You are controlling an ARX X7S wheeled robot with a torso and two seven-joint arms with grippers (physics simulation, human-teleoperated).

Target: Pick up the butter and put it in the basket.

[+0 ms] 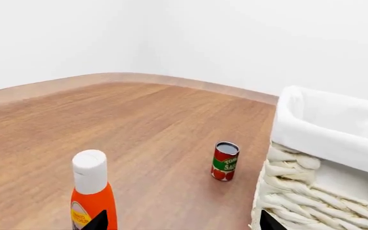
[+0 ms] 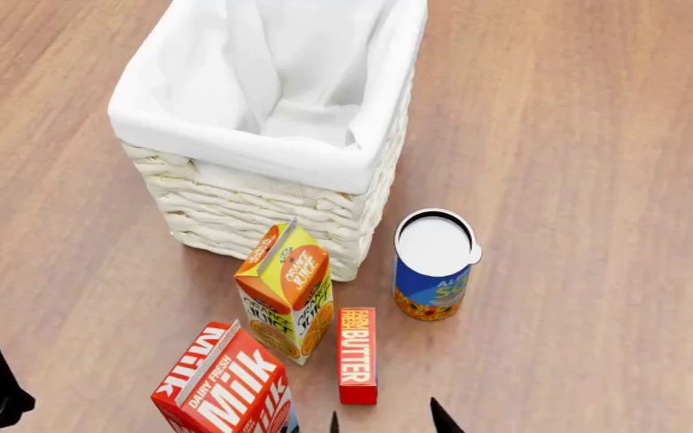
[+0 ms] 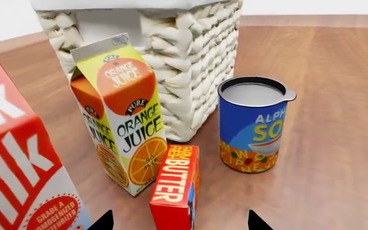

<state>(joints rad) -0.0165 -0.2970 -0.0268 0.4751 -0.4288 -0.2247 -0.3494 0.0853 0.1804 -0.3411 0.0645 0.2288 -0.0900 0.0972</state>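
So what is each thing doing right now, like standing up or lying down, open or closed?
butter: on the floor, not gripped
basket: upright, nothing seen inside
orange juice carton: upright, closed
milk carton: upright
soup can: upright
tomato can: upright
orange bottle: upright, capped
right gripper: open

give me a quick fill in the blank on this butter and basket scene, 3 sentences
1. The butter lies on the floor right beside the ____ juice carton.
2. The soup can with the blue label stands ____ the basket, not in it.
3. The basket's lining is ____ cloth.

Missing words: orange; outside; white
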